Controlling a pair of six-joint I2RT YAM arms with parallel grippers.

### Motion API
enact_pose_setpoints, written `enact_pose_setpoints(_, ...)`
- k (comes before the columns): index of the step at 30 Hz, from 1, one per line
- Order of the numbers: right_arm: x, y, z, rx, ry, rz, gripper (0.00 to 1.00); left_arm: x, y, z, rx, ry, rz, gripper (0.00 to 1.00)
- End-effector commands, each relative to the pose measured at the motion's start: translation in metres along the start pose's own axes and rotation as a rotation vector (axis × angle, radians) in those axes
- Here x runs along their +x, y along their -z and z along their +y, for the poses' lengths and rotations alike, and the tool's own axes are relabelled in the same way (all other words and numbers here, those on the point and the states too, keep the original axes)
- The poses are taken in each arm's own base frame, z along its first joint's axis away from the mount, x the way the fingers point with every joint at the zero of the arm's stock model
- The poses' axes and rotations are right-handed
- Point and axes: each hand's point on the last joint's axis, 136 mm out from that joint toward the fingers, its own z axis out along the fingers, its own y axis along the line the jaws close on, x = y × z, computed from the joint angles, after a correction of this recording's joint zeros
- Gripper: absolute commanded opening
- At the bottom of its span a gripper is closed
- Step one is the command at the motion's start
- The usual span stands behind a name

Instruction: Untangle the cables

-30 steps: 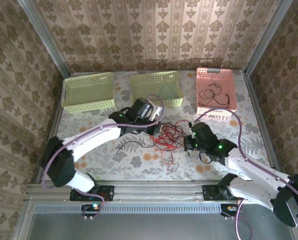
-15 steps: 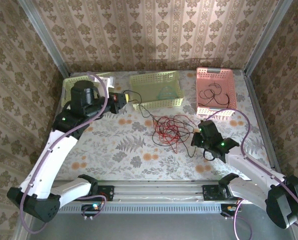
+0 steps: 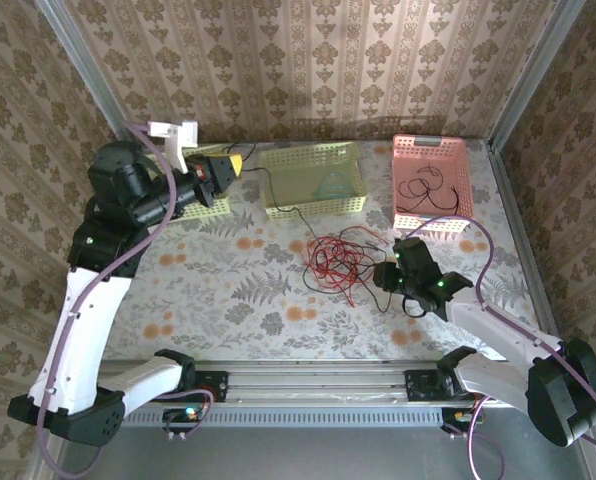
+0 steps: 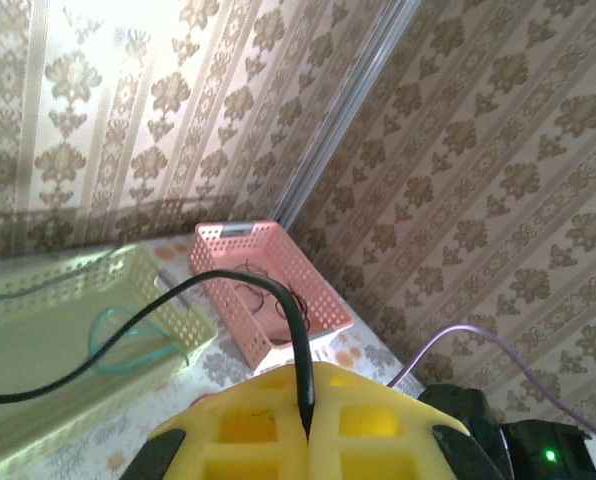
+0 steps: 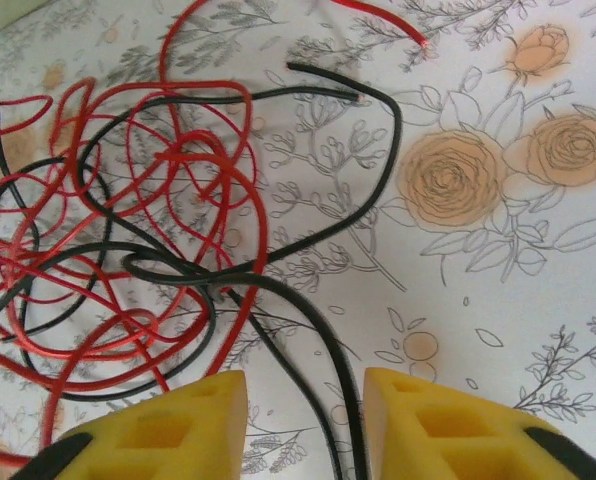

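Note:
A tangle of red and black cables [image 3: 333, 258] lies mid-table. My left gripper [image 3: 234, 163] is raised high at the back left. It is shut on a black cable [image 3: 281, 203] that runs down to the tangle. In the left wrist view, that black cable [image 4: 296, 320] is pinched between the yellow pads of the left gripper [image 4: 308, 438]. My right gripper [image 3: 382, 276] is low at the tangle's right edge. In the right wrist view, it [image 5: 306, 410] is open, with two black strands [image 5: 330, 350] lying loose between its pads. Red loops [image 5: 148, 190] lie ahead of it.
Three baskets line the back: a yellow-green one [image 3: 214, 152] behind my left arm, a middle green one [image 3: 308, 207] holding a teal cable [image 4: 128, 335], and a pink one [image 3: 430, 222] holding black cable. Walls close in on three sides.
The left arm rose and swung back left with the black cable, drawing it out of the tangle. The right gripper opened and let go of its black strands.

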Motion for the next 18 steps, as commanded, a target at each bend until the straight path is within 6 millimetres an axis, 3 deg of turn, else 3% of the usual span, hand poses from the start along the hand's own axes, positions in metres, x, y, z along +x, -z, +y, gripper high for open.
enact_pose_setpoints(1,-0.024,0.028,0.025,-0.08,0.063,-0.062,0.47,-0.018,0.005,-0.013,0.032,-0.042,-0.035,0.0)
enact_pose_setpoints(5,-0.042,0.058,0.035,-0.099,0.128,-0.13,0.5,-0.034,0.018,-0.02,0.013,-0.092,-0.096,0.0)
enact_pose_setpoints(9,-0.052,0.065,0.047,-0.123,0.177,-0.15,0.52,-0.064,0.037,-0.032,-0.013,-0.14,-0.205,0.0)
enact_pose_setpoints(11,-0.056,0.073,0.074,-0.221,0.238,-0.16,0.53,-0.071,0.036,-0.038,0.011,-0.126,-0.206,0.0)
enact_pose_setpoints(13,-0.061,0.092,0.117,-0.332,0.358,-0.204,0.54,-0.068,0.026,-0.04,0.057,-0.082,-0.161,0.0)
enact_pose_setpoints(16,-0.068,0.122,0.166,-0.427,0.519,-0.288,0.57,-0.055,0.014,-0.032,0.079,-0.024,-0.124,0.0)
enact_pose_setpoints(18,-0.074,0.138,0.189,-0.46,0.597,-0.341,0.59,-0.042,0.009,-0.022,0.066,0.01,-0.108,0.0)
